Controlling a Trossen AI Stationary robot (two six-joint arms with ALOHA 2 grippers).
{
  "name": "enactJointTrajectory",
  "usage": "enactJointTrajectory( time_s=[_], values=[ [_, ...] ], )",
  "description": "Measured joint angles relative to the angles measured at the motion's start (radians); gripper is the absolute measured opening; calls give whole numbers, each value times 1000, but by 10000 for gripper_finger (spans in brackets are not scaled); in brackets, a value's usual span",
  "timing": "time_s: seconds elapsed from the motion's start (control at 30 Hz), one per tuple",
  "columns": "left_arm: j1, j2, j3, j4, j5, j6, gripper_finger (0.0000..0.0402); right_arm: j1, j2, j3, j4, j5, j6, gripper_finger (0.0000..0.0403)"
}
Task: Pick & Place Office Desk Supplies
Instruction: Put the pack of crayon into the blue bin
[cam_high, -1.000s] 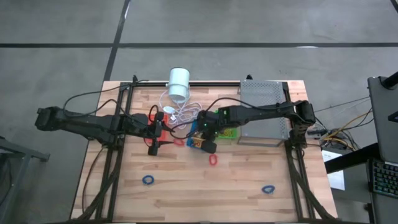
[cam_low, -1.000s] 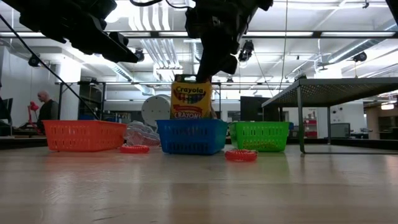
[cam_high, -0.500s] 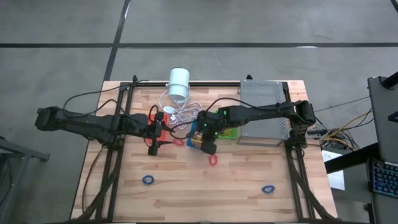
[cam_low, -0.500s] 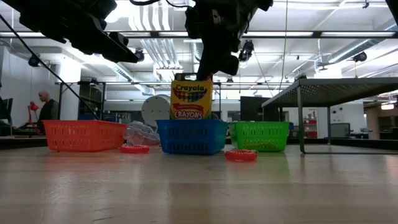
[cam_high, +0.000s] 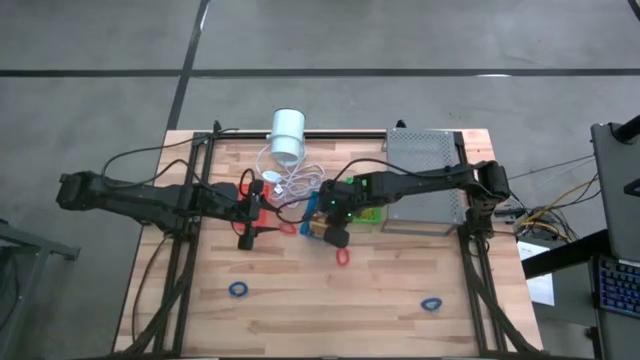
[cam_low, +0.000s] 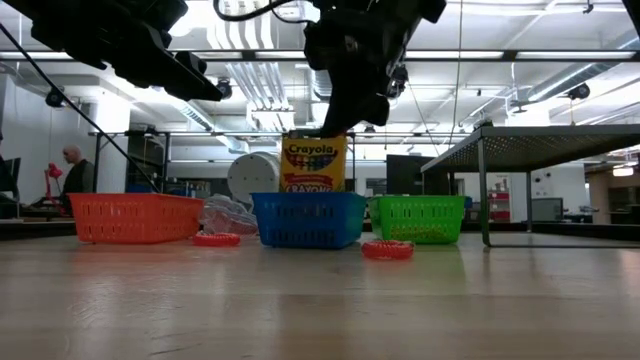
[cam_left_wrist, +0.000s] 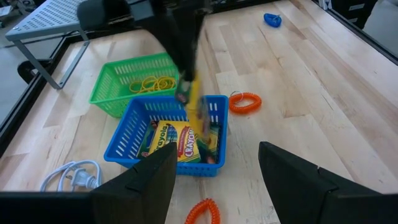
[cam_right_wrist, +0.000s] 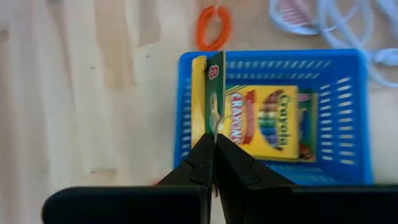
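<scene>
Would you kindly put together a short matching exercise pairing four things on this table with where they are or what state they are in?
Things:
1. blue basket
2. green basket
3. right gripper
4. left gripper

States:
A. open, holding nothing
B. holds yellowish rubber bands
C. shut on an upright crayon box
D. has a crayon box lying flat inside

Pairs: 1-D, 2-B, 3-C, 4-A

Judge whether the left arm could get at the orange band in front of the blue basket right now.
Probably yes. The left pincer is open, the orange band lies flat on bare wood, and the right pincer is busy over the blue basket.
</scene>
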Motion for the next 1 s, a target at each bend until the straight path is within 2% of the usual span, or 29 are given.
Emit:
enactJointTrajectory(
  time_s=[0.23, 0.37, 0.77, 1.0],
  values=[
    [0, 0, 0, 0, 0, 0, 230, -4, 15, -23, -5, 151, -20, 8],
    [0, 0, 0, 0, 0, 0, 230, -13, 7, -44, 19, 157, -17, 8],
    [0, 0, 0, -10, 0, 0, 230, -53, 150, -41, 36, 176, -22, 8],
    [0, 0, 0, -8, 0, 0, 230, -58, 149, -30, 37, 177, -47, 9]
  ],
)
